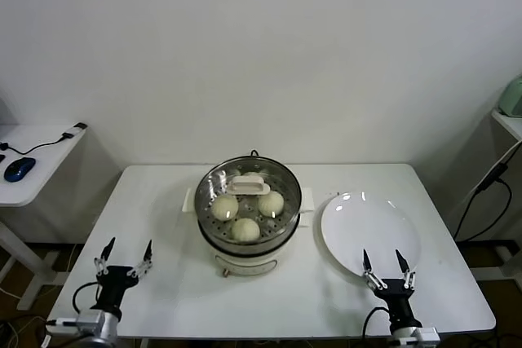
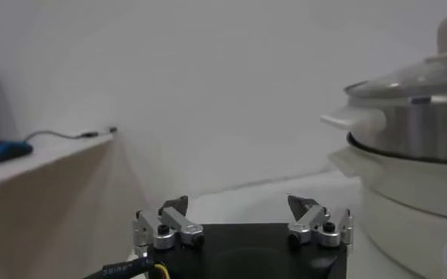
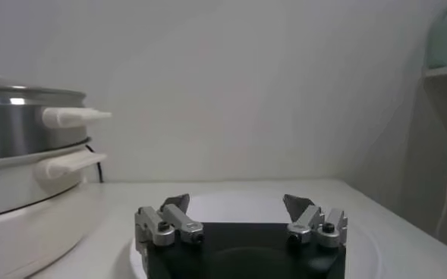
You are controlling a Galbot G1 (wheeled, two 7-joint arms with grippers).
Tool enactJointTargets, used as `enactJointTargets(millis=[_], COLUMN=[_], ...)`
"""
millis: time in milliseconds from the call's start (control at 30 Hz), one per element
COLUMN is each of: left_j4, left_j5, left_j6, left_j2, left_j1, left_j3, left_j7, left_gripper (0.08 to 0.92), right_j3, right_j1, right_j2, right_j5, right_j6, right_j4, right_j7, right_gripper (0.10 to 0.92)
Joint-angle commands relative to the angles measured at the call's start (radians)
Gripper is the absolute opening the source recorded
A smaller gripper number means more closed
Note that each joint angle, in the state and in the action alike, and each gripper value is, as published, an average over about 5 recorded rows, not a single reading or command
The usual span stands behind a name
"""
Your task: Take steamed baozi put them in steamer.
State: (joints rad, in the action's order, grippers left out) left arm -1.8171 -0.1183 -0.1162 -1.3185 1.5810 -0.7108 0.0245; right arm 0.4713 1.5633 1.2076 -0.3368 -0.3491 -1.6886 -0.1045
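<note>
Baozi (image 1: 245,228) in lidded steamer (image 1: 249,238)

Steel steamer (image 1: 287,201) mid-table, glass-lidded, cream baozi (image 1: 245,229) resting inside on its perforated tray

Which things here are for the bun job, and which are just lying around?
For the job: buns inside the steamer, glass lid on top, empty plate.
Just lying about: blue mouse and cable on the side desk.
</note>
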Motion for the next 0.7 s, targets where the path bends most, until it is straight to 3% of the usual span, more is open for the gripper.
enactJointTargets(millis=[33,700], left_j4=[0.11,0.062], left_j5=[-0.105,-0.065], left_j6=[-0.096,-0.105], left_j2=[0.008,-0.009], left_j1=[0.022,0.036], left_j3=[0.009,0.062], left_j7=[0.005,0.007], left_gripper=[0.823,0.823], right_j3=[-0.004,-0.002], right_j1=[0.0,0.004], right_j2=[0.004,0.01], right_j5=[-0.003,-0.001], right_j6=[-0.004,-0.004], right_j4=[0.009,0.014], right_j7=[-0.002,-0.003], right_gripper=[0.823,0.823])
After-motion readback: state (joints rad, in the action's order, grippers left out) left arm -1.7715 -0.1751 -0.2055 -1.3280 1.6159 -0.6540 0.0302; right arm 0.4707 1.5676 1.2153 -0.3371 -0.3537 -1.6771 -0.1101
